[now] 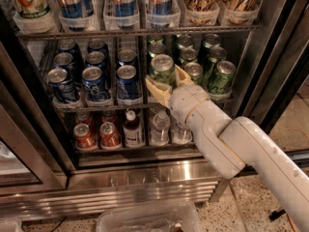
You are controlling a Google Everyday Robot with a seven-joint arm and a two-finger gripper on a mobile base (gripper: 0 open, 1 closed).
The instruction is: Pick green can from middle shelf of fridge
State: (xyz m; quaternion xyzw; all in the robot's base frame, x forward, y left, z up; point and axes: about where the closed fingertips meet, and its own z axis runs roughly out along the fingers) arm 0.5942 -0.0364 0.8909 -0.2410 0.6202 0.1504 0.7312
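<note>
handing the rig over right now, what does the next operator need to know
Pincer: inside the fridge, holding the front green can above the middle shelf.
Things: that can is held upright, lifted off the shelf, with blue cans to its left and more green cans behind it and to its right.
Done: approach to the can, grip and lift.
Left: draw the can out of the fridge.

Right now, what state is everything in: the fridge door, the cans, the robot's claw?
fridge: door open.
green can: upright, sealed, lifted off the middle shelf.
gripper: inside the fridge, shut on the green can.
blue cans: upright, sealed, untouched.
</note>
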